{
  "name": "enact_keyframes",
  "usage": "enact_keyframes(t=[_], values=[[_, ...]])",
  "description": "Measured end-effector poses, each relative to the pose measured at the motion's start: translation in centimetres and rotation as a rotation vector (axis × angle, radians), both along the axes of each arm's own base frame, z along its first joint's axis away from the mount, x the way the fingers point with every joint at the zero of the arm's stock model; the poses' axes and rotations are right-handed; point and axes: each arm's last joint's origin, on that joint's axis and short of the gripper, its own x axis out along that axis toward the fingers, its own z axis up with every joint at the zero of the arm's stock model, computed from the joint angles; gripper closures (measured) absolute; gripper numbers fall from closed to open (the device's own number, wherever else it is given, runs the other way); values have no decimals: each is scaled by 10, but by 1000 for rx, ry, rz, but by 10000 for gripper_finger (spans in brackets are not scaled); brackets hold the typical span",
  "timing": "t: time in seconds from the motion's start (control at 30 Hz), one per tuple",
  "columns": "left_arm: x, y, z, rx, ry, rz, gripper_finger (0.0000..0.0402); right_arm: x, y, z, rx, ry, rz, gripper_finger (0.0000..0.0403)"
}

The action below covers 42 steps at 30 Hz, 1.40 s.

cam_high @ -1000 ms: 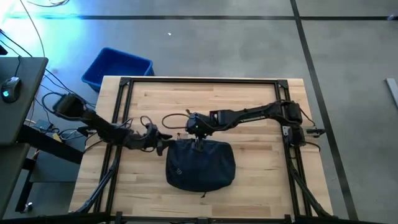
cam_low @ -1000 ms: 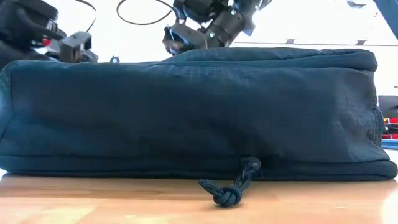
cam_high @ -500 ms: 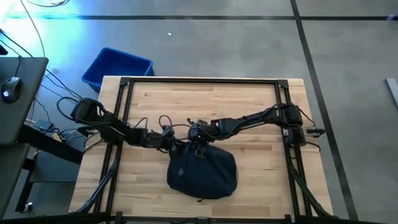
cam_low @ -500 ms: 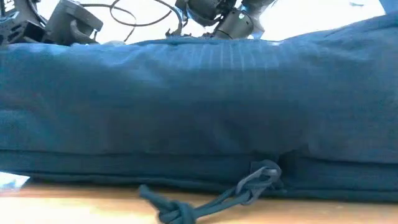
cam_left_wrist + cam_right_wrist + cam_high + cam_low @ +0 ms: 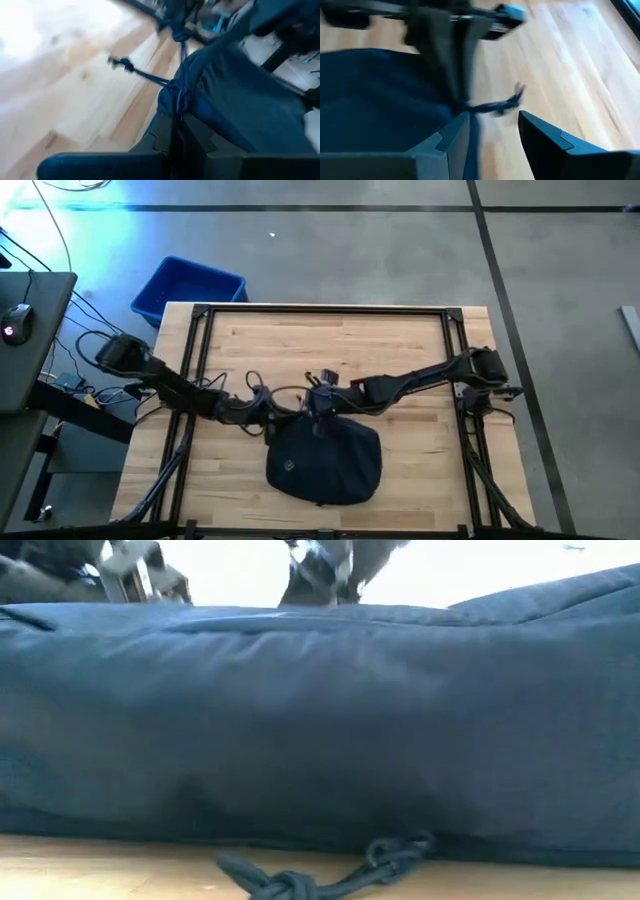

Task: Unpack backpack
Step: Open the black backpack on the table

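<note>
The dark navy backpack [image 5: 325,465] lies flat on the wooden table, near the front middle; in the low view it fills the picture [image 5: 320,730], with a knotted cord [image 5: 300,880] trailing onto the wood. My left gripper [image 5: 268,420] is at its far left corner, shut on a zipper cord. My right gripper [image 5: 318,408] hovers over the backpack's far edge, open [image 5: 492,137], with the knotted cord [image 5: 497,106] held by my left gripper ahead of its fingers. My left gripper pinches a thin blue zipper cord [image 5: 178,107] between its two shut fingers [image 5: 200,142], just below the cord's knot at the backpack's corner. The fingers come in nearly level from the table's left. The cord runs on from the knot above the wood, and the backpack rests on the table.
A bright blue plastic bin [image 5: 190,288] stands on the floor beyond the table's far left corner. A black frame [image 5: 325,310] runs around the tabletop. Bare wood [image 5: 330,345] lies on the far side of the backpack.
My left gripper has gone toward the table's right, up to the backpack's far left corner, and rolled. My right gripper has risen a little, over the backpack's far edge. The backpack has slid toward the near edge and turned a little.
</note>
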Motion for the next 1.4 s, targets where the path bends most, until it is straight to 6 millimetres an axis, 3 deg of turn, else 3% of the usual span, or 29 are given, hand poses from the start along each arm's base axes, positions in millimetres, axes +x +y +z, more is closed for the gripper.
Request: enact_keyframes(t=[0.17,0.37,0.77,0.87,1.13,1.4], values=[[-9,-6,14,135,-44,96,401,-2,29,4,-33,-69,66,250],[-16,-12,20,219,-56,151,401,-5,37,2,-69,-110,11,250],[-18,-15,24,263,-74,145,401,7,9,11,-105,-213,-105,250],[-18,-15,25,265,-75,145,401,10,4,11,-25,-220,-67,250],[-18,-15,25,269,-76,146,401,23,-12,-5,88,-221,-8,253],[-18,-15,26,270,-78,154,401,20,-10,-3,51,-190,64,342]])
